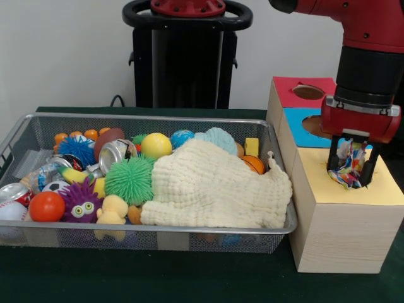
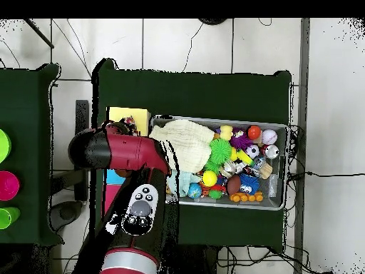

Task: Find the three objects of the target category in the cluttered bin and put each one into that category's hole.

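Observation:
My gripper (image 1: pixel 351 169) is shut on a crumpled whitish wrapper (image 1: pixel 349 165) with multicoloured print and holds it right over the yellow-topped box (image 1: pixel 344 189), at that box's hole. The wire-mesh bin (image 1: pixel 158 233) stands to the left, full of toys and dented cans (image 1: pixel 117 153); no other wrapper shows clearly in it. In the overhead view the arm (image 2: pixel 128 153) covers the gripper, and the bin (image 2: pixel 279 165) lies to its right.
A cream knitted cloth (image 1: pixel 211 186) covers the bin's right half. Spiky rubber balls (image 1: pixel 130 180), a purple fuzzy toy (image 1: pixel 80 203) and an orange ball (image 1: pixel 47 206) fill the left. Blue-topped (image 1: pixel 302 120) and red-topped (image 1: pixel 297 88) boxes with holes stand behind the yellow one.

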